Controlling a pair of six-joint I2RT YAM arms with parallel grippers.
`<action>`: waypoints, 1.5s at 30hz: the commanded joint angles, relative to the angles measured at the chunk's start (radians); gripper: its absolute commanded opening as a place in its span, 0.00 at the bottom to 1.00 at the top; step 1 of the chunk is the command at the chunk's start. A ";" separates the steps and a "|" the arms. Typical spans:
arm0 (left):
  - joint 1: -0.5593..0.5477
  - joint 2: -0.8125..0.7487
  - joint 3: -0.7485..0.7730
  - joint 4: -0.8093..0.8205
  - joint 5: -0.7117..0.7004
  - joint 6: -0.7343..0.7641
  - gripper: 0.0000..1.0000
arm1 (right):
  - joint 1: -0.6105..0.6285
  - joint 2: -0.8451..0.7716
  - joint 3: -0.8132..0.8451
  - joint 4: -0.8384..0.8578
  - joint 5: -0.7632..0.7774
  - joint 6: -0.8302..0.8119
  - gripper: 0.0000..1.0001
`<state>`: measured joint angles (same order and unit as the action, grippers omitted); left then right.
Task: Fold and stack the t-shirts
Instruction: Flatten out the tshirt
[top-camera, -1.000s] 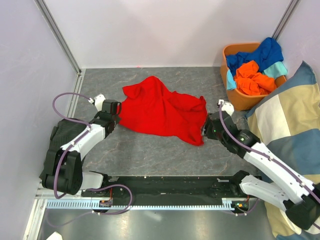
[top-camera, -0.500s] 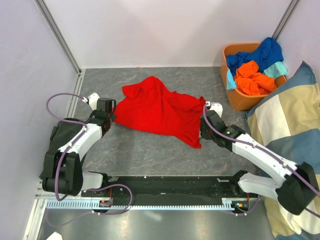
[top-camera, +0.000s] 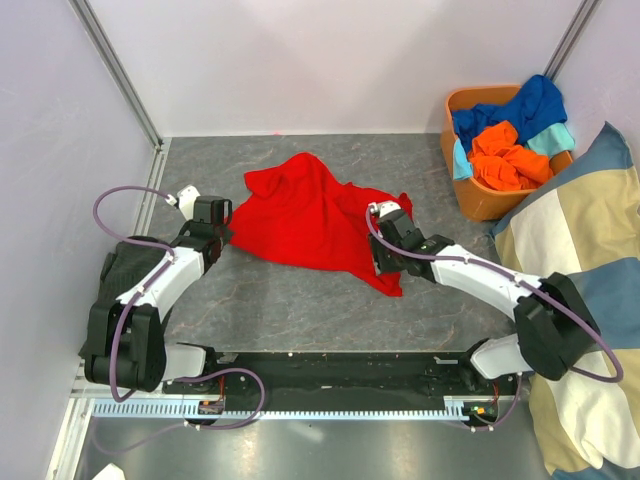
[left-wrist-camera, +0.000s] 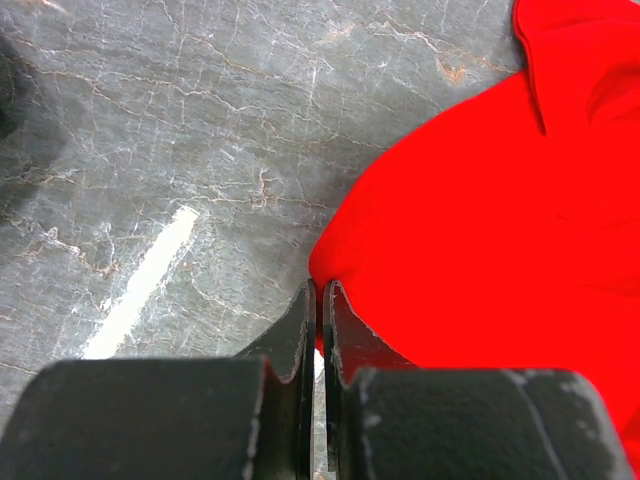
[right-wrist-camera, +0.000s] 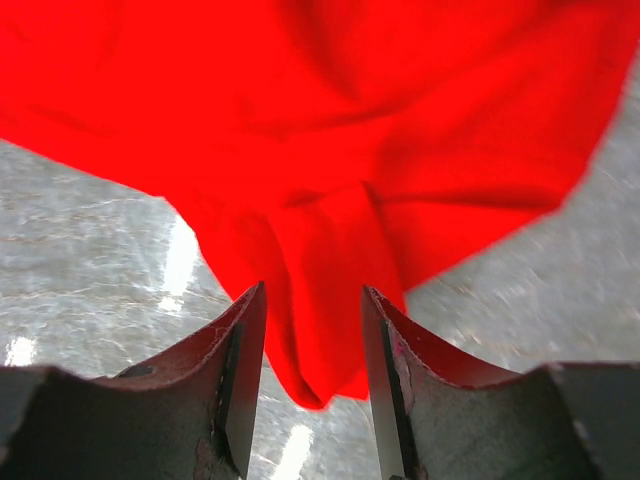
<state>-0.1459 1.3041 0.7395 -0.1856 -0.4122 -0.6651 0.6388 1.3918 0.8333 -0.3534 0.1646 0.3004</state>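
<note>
A red t-shirt (top-camera: 310, 215) lies crumpled and spread on the grey table (top-camera: 280, 300). My left gripper (top-camera: 222, 233) is at its left edge, shut on a pinch of the red fabric (left-wrist-camera: 480, 230); in the left wrist view the jaws (left-wrist-camera: 320, 290) meet on the hem. My right gripper (top-camera: 386, 264) hovers over the shirt's lower right corner. It is open (right-wrist-camera: 312, 292), and a hanging fold of red cloth (right-wrist-camera: 320, 130) shows between its fingers with gaps on both sides. More t-shirts, blue (top-camera: 535, 105), orange (top-camera: 505, 155) and teal (top-camera: 553, 138), are piled in a basket.
The orange basket (top-camera: 470, 195) stands at the back right corner. A big blue-and-beige checked cushion (top-camera: 580, 260) leans at the right edge. White walls with metal rails close the left and back sides.
My right gripper has swept left from beside the shirt's right edge to over its lower corner. The left gripper shifted slightly left with the hem, then held still.
</note>
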 joint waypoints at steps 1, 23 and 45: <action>0.003 -0.014 -0.009 0.023 0.000 0.010 0.02 | 0.004 0.058 0.076 0.057 -0.079 -0.069 0.50; 0.003 -0.012 -0.022 0.043 0.019 0.009 0.02 | 0.004 0.233 0.118 0.059 -0.031 -0.087 0.64; 0.003 -0.014 -0.025 0.044 0.013 0.012 0.02 | 0.004 0.256 0.069 0.056 -0.013 -0.061 0.25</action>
<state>-0.1459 1.3041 0.7185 -0.1772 -0.3893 -0.6651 0.6395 1.6379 0.9169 -0.3103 0.1291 0.2230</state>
